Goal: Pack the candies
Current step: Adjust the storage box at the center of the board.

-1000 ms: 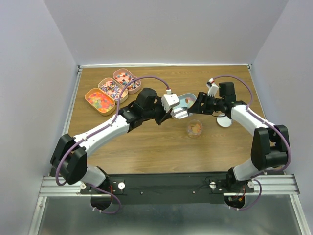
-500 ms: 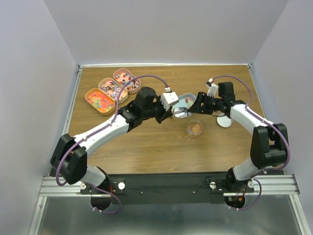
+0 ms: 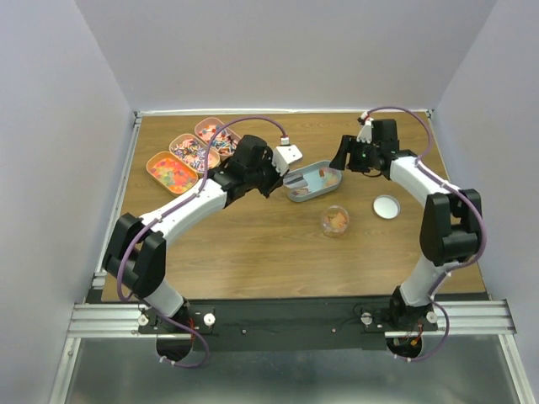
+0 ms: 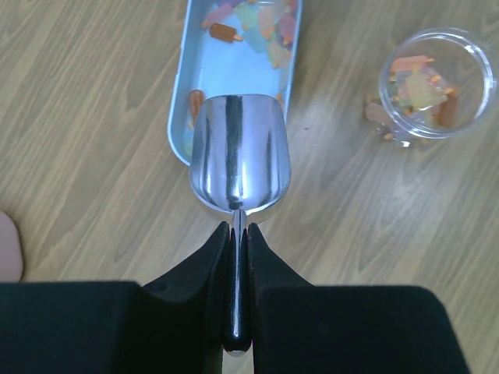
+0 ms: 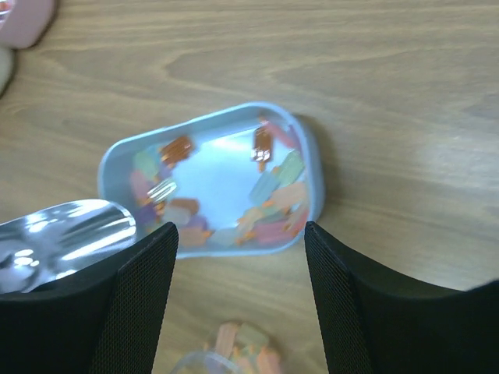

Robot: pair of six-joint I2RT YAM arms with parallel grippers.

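1. Left gripper [image 4: 238, 234] clamps the handle of the silver scoop [image 4: 240, 156], whose bowl sits over one end of the blue tin [image 4: 176, 101].
2. Right gripper [image 5: 240, 234], jaws apart, hangs just above the candies [image 5: 274, 204] in that tin.

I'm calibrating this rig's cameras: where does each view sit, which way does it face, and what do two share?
Top external: above and behind the bases, facing down over the wooden table; the left arm and right arm show whole.
Left wrist: on the left arm, facing down past the left gripper, shut on the silver scoop.
Right wrist: on the right arm, facing down through the open right gripper.
Shared: both wrist views show the blue tin of candies, the scoop and the clear cup.
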